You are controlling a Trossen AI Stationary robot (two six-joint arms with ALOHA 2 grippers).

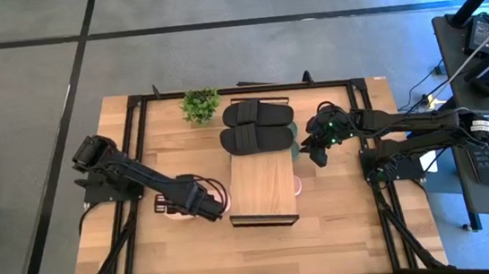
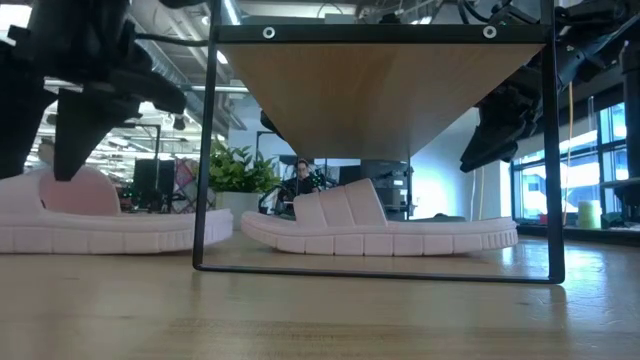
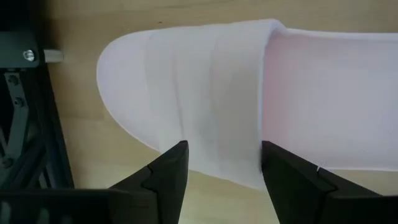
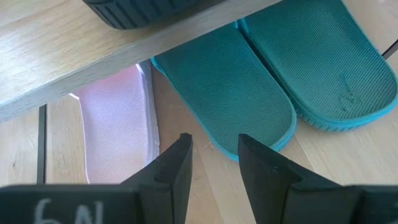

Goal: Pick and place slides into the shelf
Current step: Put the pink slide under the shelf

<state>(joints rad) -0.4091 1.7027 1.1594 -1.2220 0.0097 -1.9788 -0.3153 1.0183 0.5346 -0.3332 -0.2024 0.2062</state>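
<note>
Pale pink slide (image 3: pixel 249 99) between spread fingers (image 3: pixel 168 174), above wooden tabletop (image 3: pixel 81 155).

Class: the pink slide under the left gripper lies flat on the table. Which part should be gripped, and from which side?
Grip the pink slide by its raised strap, from above: the open left gripper already straddles the strap's edge.

Slides: 2 black slides (image 1: pixel 257 125), 2 green slides (image 4: pixel 273 68), 2 pink slides (image 2: pixel 380 225). Shelf (image 1: pixel 263 185): 1. Potted plant (image 1: pixel 201 105): 1.
</note>
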